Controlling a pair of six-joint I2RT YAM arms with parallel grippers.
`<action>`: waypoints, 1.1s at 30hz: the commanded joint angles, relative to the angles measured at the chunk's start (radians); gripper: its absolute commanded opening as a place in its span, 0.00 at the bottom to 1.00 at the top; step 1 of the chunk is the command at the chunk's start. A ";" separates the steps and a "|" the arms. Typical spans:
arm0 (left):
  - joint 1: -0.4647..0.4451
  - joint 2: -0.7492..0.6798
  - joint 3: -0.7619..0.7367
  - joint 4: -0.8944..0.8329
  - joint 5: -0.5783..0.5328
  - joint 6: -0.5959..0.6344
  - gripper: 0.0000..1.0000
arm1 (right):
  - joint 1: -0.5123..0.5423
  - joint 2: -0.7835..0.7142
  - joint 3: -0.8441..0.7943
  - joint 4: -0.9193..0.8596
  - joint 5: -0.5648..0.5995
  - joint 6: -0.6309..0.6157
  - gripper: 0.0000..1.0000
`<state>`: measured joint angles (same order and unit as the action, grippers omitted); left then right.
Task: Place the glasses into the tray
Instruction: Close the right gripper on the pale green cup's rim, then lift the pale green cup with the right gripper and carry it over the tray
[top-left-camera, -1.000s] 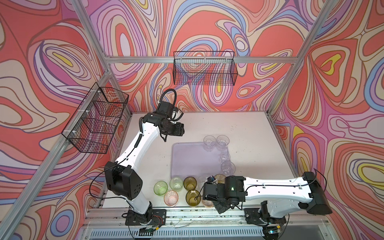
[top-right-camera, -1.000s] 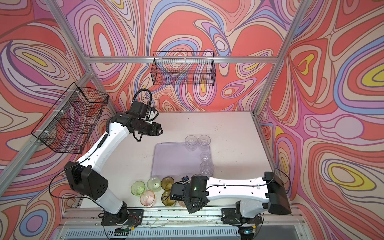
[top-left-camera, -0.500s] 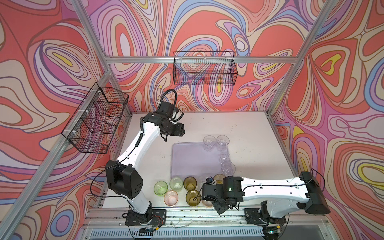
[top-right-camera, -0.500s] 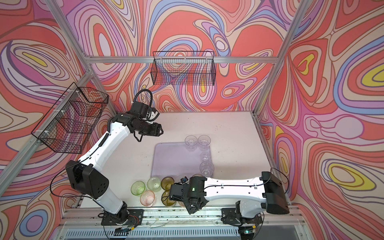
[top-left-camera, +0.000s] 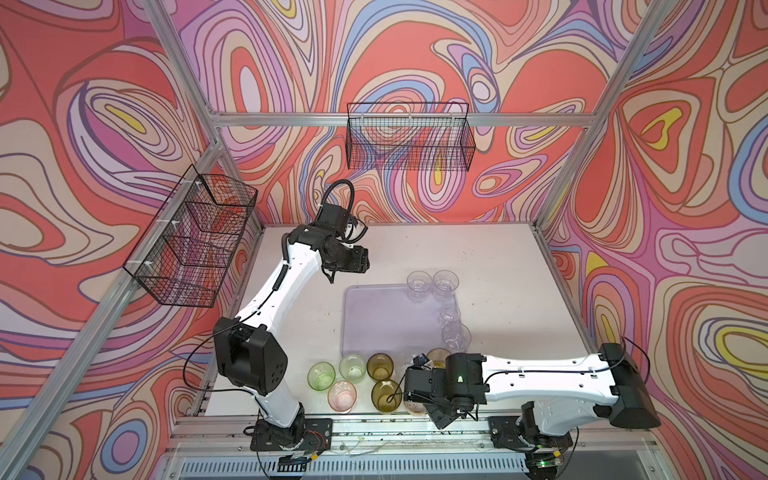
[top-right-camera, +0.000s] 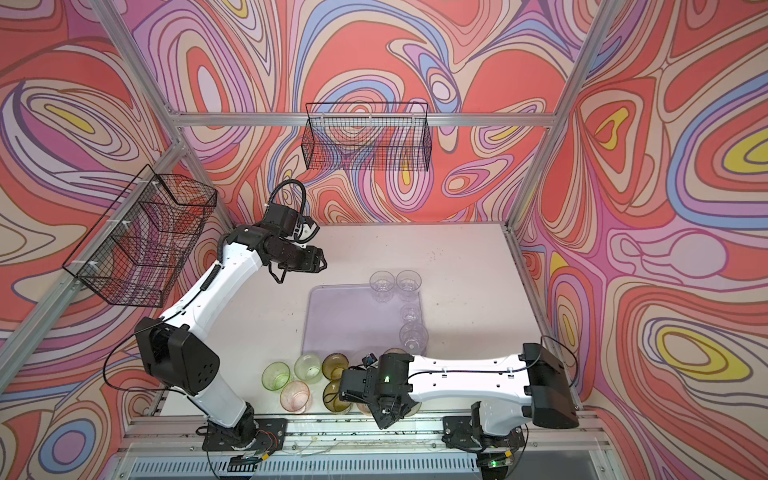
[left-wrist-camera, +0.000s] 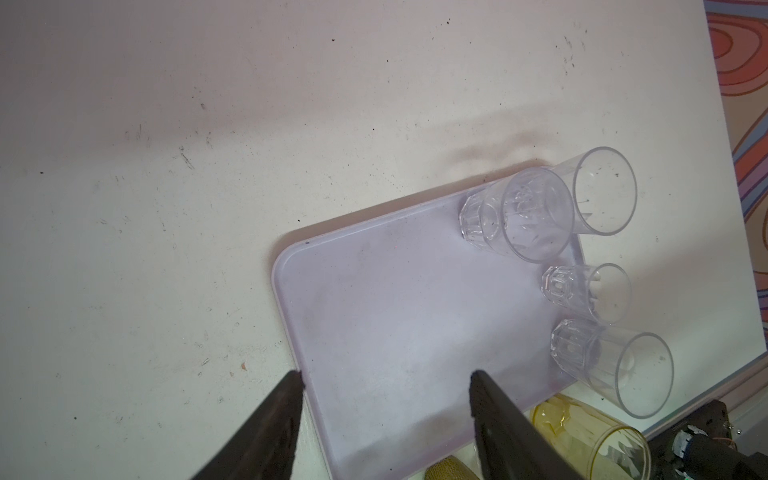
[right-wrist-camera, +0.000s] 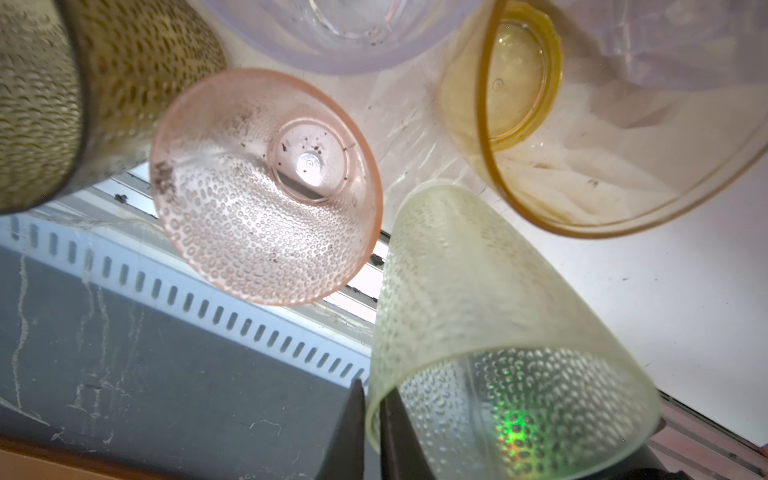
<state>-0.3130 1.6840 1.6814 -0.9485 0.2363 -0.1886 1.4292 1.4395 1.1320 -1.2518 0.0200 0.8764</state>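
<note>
The lilac tray (top-left-camera: 386, 320) (left-wrist-camera: 395, 332) lies mid-table with several clear glasses (top-left-camera: 445, 282) (left-wrist-camera: 536, 216) upright along its far and right edges. Loose tinted glasses stand near the front edge: green (top-left-camera: 321, 375), pink (top-left-camera: 342, 395), olive (top-left-camera: 386, 395). In the right wrist view my right gripper (right-wrist-camera: 372, 392) is shut on the rim of a pale green dimpled glass (right-wrist-camera: 478, 311), one finger inside and one outside, beside a pink glass (right-wrist-camera: 266, 187) and an amber glass (right-wrist-camera: 540, 104). My left gripper (left-wrist-camera: 386, 376) hangs open and empty above the tray's left side.
Black wire baskets hang on the back wall (top-left-camera: 409, 137) and the left wall (top-left-camera: 191, 241). An aluminium rail (top-left-camera: 374, 428) runs just past the table's front edge, close under the right wrist (top-left-camera: 436, 382). An amber glass (right-wrist-camera: 62, 91) crowds the held one.
The right gripper's fingers have come together on the pale green glass's rim, and that arm has hardly moved. The left arm has hardly moved.
</note>
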 joint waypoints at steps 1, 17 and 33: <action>0.008 0.013 0.021 -0.017 0.014 -0.006 0.67 | 0.005 -0.020 -0.003 -0.030 0.022 0.010 0.06; 0.009 0.018 0.027 -0.022 0.027 -0.012 0.67 | 0.005 -0.103 0.049 -0.173 0.056 0.080 0.00; 0.008 0.027 0.031 -0.024 0.049 -0.017 0.66 | -0.060 -0.219 0.129 -0.387 0.110 0.182 0.00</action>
<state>-0.3122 1.7012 1.6871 -0.9493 0.2703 -0.1993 1.4010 1.2526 1.2160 -1.5635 0.0860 1.0195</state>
